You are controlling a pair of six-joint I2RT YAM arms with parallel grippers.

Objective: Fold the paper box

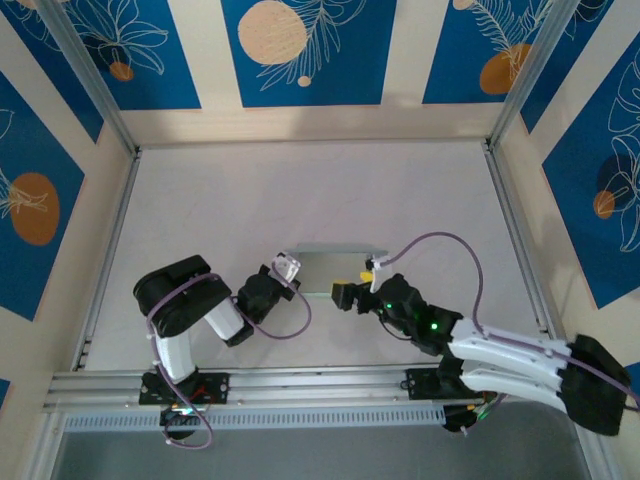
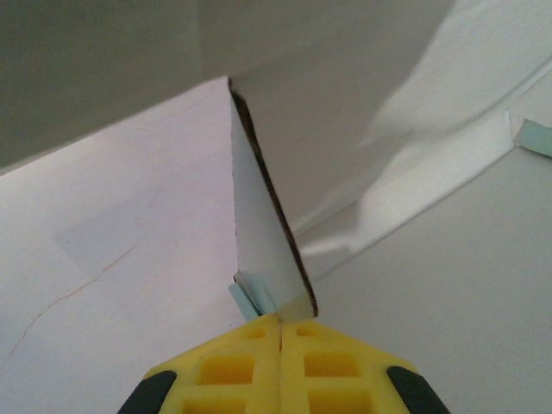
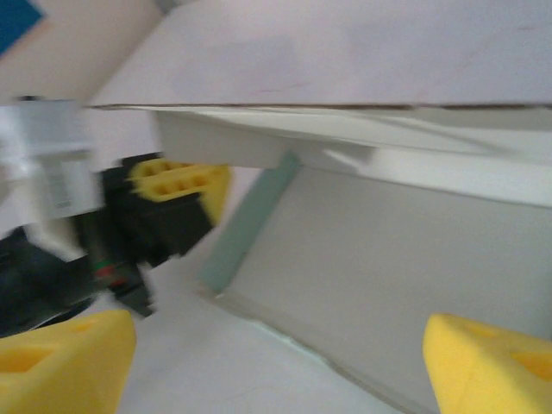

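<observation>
**Paper box [image 1: 335,270]: lying crosswise between my arms**

Tabletop [image 1: 300,190]: carrying it, mid-front. My right fingers [image 3: 65,358]: standing wide apart, gripping nothing, facing its right end. My left fingers [image 2: 250,366]: pressing closed, seemingly pinching a flap corner [image 2: 297,306] at its left end.

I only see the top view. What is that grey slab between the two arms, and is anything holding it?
Observer: It's a card box. In the left wrist view, the left end effector is shut on the box, pinching an upright edge.
Operator: And the other claw?
Observer: The right wrist view shows the right end effector wide open, facing the box and gripping nothing.
Operator: Is it really grey?
Observer: No. Up close it is white, with a pale green strip.
</observation>
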